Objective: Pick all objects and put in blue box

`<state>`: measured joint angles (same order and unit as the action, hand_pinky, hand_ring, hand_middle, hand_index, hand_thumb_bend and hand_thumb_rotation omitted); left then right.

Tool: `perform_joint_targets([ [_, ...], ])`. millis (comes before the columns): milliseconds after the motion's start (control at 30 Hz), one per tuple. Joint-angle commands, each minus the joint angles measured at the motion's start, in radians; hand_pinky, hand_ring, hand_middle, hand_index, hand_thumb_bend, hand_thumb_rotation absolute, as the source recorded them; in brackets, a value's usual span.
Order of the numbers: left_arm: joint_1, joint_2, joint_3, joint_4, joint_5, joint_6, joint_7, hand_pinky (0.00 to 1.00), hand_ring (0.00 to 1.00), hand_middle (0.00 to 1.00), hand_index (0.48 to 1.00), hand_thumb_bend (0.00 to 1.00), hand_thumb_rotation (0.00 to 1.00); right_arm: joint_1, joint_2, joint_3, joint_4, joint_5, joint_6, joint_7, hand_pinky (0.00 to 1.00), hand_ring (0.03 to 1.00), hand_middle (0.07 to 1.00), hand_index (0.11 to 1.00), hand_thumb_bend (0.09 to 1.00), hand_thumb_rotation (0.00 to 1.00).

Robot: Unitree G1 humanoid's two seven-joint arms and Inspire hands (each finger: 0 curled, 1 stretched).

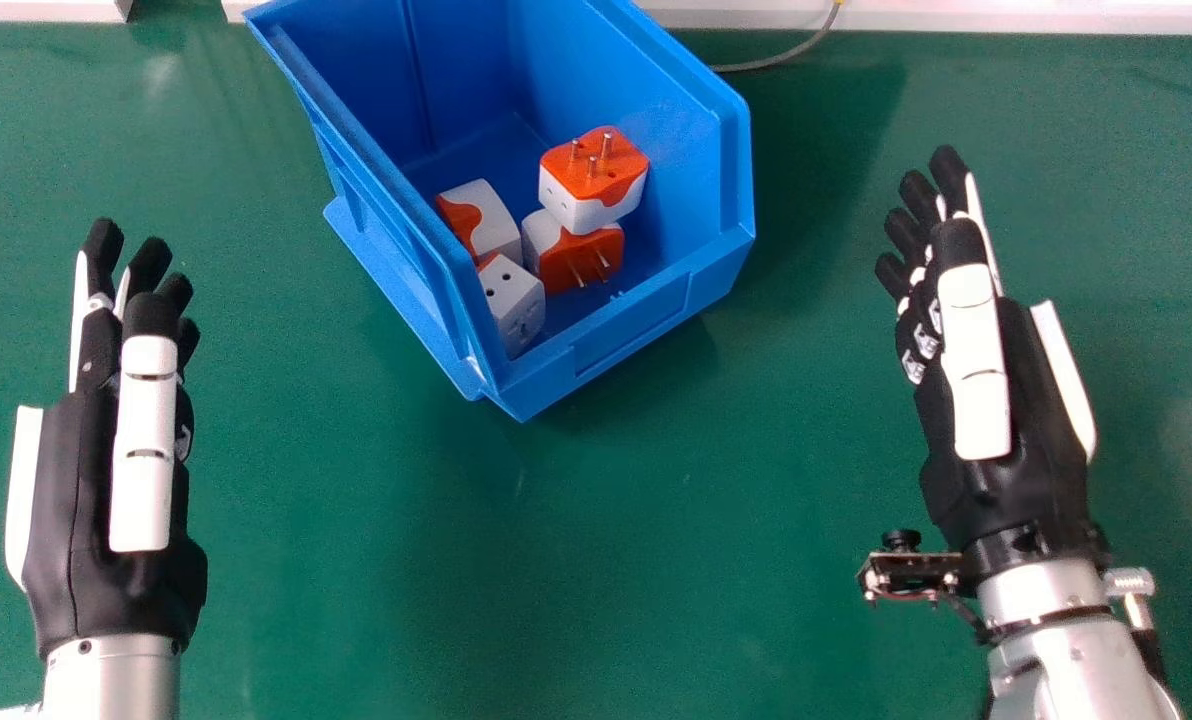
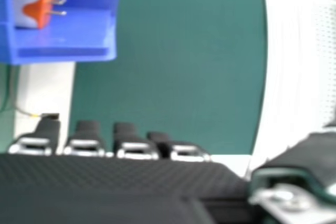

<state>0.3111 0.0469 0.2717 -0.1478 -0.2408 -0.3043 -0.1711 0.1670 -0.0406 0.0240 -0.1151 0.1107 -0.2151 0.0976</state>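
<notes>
Orange-and-white plug adapters gathered in a blue box, a hand at either side.

In the head view the blue box (image 1: 636, 335) sits at upper centre, with four adapters in its lower part; the top adapter (image 1: 593, 180) rests on another, pins up. They look light, stiff and rather smooth, so the flat white sides would be the place to hold, clear of the metal pins (image 1: 592, 163). The left hand (image 1: 106, 500), at the left of the frame, is open with straight fingers, holding nothing. The right hand (image 1: 1001, 420), at the right, also looks wide and empty, its fingers perhaps slightly relaxed; their overlap makes that hard to judge. All four seem already put away.
</notes>
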Motion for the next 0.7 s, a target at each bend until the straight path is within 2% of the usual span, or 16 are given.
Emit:
perform_joint_targets([
  [0, 0.015, 0.003, 0.009, -0.007, -0.016, -0.017, -0.003, 1.0, 0.99, 0.99, 1.0, 0.49, 1.0, 0.006, 0.007, -0.008, 0.003, 0.002, -0.038, 0.006, 1.0, 1.0, 1.0, 1.0, 0.367, 1.0],
  [67, 0.022, 0.003, 0.011, -0.006, -0.01, -0.024, 0.0, 1.0, 0.99, 0.99, 1.0, 0.51, 1.0, 0.01, 0.012, -0.008, 0.011, -0.002, -0.047, 0.004, 1.0, 1.0, 1.0, 1.0, 0.368, 1.0],
  [133, 0.03, 0.006, 0.014, -0.007, -0.006, -0.037, -0.003, 1.0, 0.98, 0.99, 1.0, 0.52, 1.0, 0.014, 0.014, -0.007, 0.017, -0.009, -0.056, 0.002, 1.0, 1.0, 1.0, 1.0, 0.363, 1.0],
  [167, 0.036, 0.007, 0.015, -0.01, 0.0, -0.042, -0.003, 1.0, 0.98, 0.98, 1.0, 0.52, 1.0, 0.016, 0.014, -0.006, 0.021, -0.014, -0.062, 0.002, 1.0, 1.0, 1.0, 1.0, 0.361, 1.0],
  [233, 0.049, 0.01, 0.016, -0.018, 0.004, -0.045, -0.003, 0.97, 0.97, 0.97, 0.992, 0.52, 1.0, 0.02, 0.014, -0.007, 0.027, -0.026, -0.073, -0.001, 1.0, 1.0, 1.0, 1.0, 0.355, 1.0],
  [300, 0.059, 0.013, 0.016, -0.024, 0.003, -0.043, -0.006, 0.96, 0.96, 0.97, 0.987, 0.53, 1.0, 0.026, 0.013, -0.007, 0.027, -0.031, -0.079, -0.003, 1.0, 1.0, 1.0, 1.0, 0.354, 1.0],
  [433, 0.06, 0.022, 0.014, -0.02, -0.001, -0.038, -0.013, 0.95, 0.95, 0.97, 0.984, 0.54, 0.99, 0.043, 0.017, -0.014, 0.024, -0.034, -0.091, -0.005, 1.0, 1.0, 1.0, 1.0, 0.361, 1.0],
  [533, 0.046, 0.031, 0.011, -0.004, -0.006, -0.039, -0.026, 0.93, 0.95, 0.96, 0.971, 0.53, 0.97, 0.053, 0.012, -0.021, 0.024, -0.037, -0.102, -0.003, 1.0, 1.0, 1.0, 1.0, 0.368, 1.0],
  [667, 0.037, 0.034, 0.002, 0.002, 0.011, -0.038, -0.03, 0.92, 0.94, 0.94, 0.957, 0.52, 0.97, 0.06, 0.007, -0.033, 0.025, -0.049, -0.111, -0.007, 1.0, 1.0, 1.0, 1.0, 0.357, 1.0],
])
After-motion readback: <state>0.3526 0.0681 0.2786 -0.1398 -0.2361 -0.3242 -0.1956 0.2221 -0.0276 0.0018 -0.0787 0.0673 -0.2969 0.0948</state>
